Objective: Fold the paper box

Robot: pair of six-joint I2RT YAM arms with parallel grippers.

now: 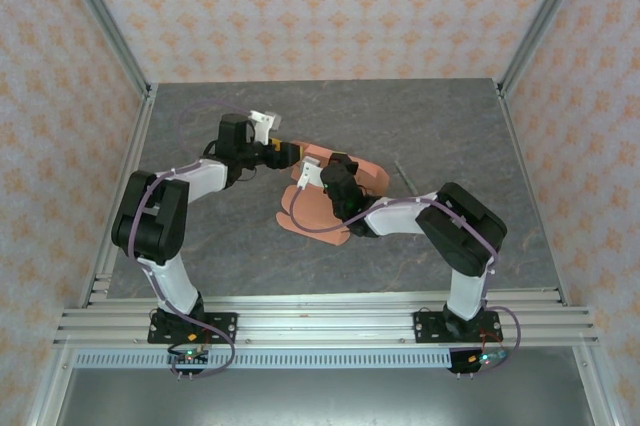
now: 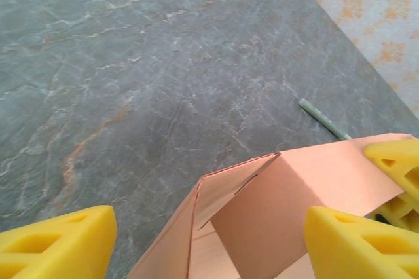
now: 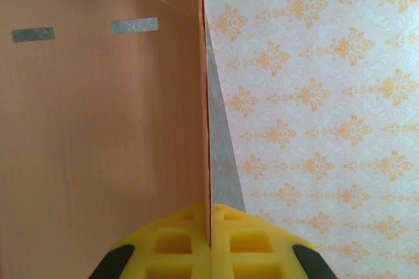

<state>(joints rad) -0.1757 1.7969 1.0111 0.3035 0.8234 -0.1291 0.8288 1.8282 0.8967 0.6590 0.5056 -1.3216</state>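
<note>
1. Two arms are mounted at the near edge of one grey, marble-patterned table (image 1: 440,116). Both reach inward and meet near its middle.
2. One paper box (image 1: 312,214) is recorded: salmon-orange card, partly folded. It lies near the centre of the table, between the two wrists and just ahead of the right one.
3. In the left wrist view, the paper box (image 2: 262,220) is seen with one panel raised along a crease. A second flap is bent back beside it.
4. The left gripper (image 2: 206,246) is found with its jaws wide apart. Two yellow fingers are counted: one (image 2: 59,243) stands clear of the card over bare table, and the other (image 2: 353,243) is at the raised panel. Whether that finger touches the card cannot be told.
5. A third yellow part (image 2: 396,167) is noted at the far end of the panel, at the right edge of that view. Its owner cannot be told from there.
6. The right gripper (image 3: 211,217) is found closed, its two yellow pads pressed together on the edge of an upright panel of the paper box (image 3: 98,135).
7. Two narrow slots (image 3: 134,25) are counted in the broad panel beside it, side by side near its top. Grey shows through both.
8. One thin pale-green stick (image 1: 405,178) lies flat on the table, just right of the card and apart from it.
9. Patterned orange-and-white walls (image 1: 330,6) enclose the table on three sides.
</note>
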